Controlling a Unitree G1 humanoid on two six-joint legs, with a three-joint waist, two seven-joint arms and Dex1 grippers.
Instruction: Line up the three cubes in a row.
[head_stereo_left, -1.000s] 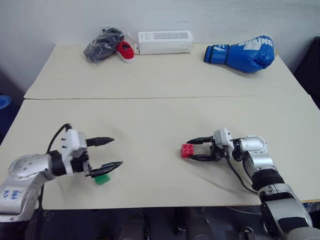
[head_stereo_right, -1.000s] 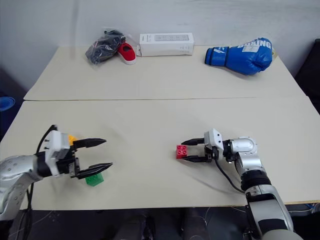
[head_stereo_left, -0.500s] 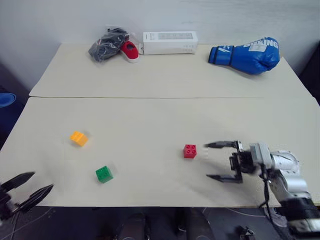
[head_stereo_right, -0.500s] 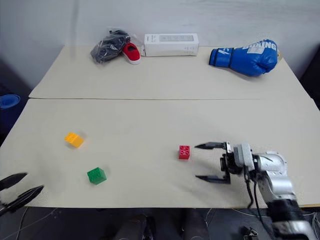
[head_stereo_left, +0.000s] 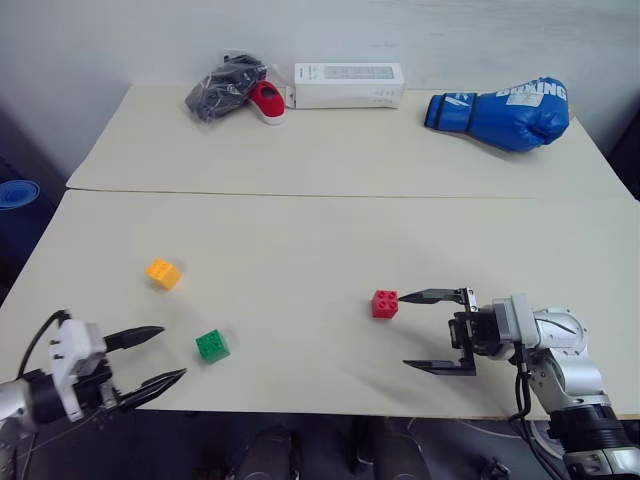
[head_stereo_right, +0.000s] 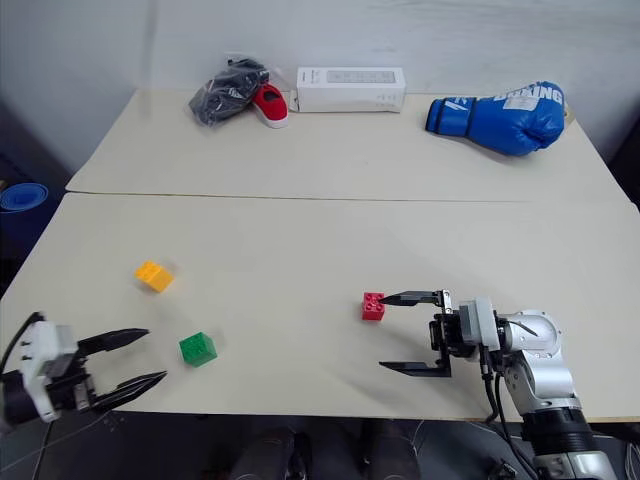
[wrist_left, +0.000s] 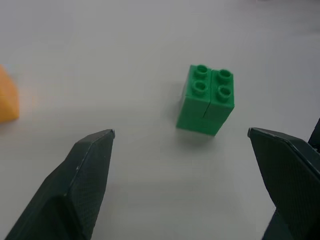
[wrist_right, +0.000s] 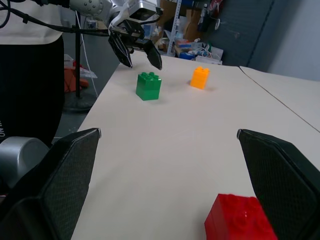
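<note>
Three cubes lie loose on the near half of the table (head_stereo_left: 320, 240), none held: the orange cube (head_stereo_left: 163, 273) at the left, the green cube (head_stereo_left: 211, 345) nearer and a little right of it, the red cube (head_stereo_left: 384, 303) well apart to the right; they make a shallow crooked spread, not yet a row. Both hands are empty with fingers spread wide: the left hand (head_stereo_left: 145, 357) sits at the near left edge, just left of the green cube and pointing at it; the right hand (head_stereo_left: 435, 331) hovers just right of the red cube, its far finger close beside that cube, though whether it touches I cannot tell.

My judgement is that the step in hand is a fresh grasp, most likely the left hand on the green cube, which sits ahead of its fingertips, nearer the right one, in the left wrist view; to do it well, come in low and level so the pads meet two flat opposite sides, not the studded top or a corner; close only once the cube is centred, since a small brick skids easily on this smooth table; then set it on a line with the other two, evenly spaced, and open fully before pulling away so it is not dragged askew.
</note>
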